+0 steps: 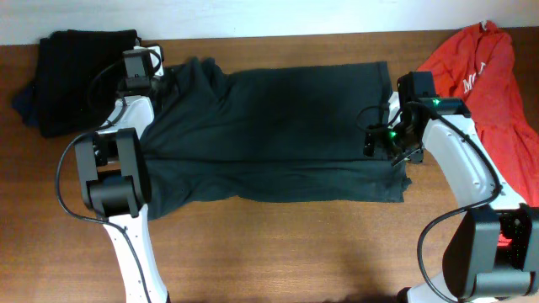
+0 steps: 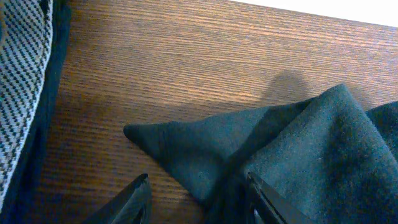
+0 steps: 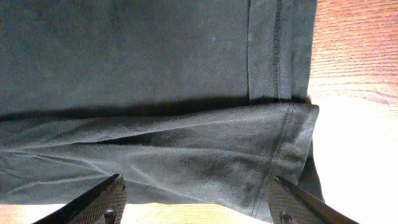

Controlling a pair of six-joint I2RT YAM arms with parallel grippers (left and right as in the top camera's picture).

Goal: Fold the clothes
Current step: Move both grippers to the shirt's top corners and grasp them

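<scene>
The dark charcoal T-shirt (image 1: 269, 135) lies spread across the middle of the wooden table, folded lengthwise; no lettering shows. My left gripper (image 1: 156, 76) is at its far left corner, open, with a pointed fold of the cloth (image 2: 205, 155) between and ahead of the fingers (image 2: 199, 199). My right gripper (image 1: 396, 151) is over the shirt's right hemmed edge (image 3: 280, 143), open (image 3: 196, 199), with the layered cloth below the fingers.
A black folded garment (image 1: 72, 76) lies at the far left; its patterned edge (image 2: 25, 81) shows beside my left gripper. A red T-shirt (image 1: 484, 76) with white lettering lies at the far right. Bare wood (image 1: 295, 244) runs along the front.
</scene>
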